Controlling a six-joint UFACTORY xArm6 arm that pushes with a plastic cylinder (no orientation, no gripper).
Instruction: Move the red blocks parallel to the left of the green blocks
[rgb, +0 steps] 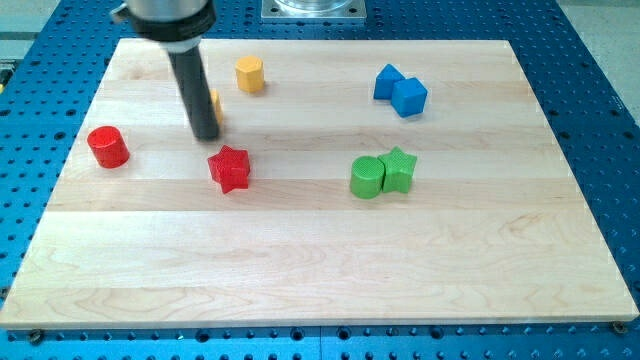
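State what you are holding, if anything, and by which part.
Nothing is held: my tip is a bare rod end, above the red star block and apart from it.

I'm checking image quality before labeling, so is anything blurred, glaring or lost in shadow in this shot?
Camera view: lighting is even and soft, no harsh glare on the wooden board; blocks cast only faint shadows. The red star and green cylinder are sharp. The rod looks slightly soft, and my tip hides most of an orange block behind it.
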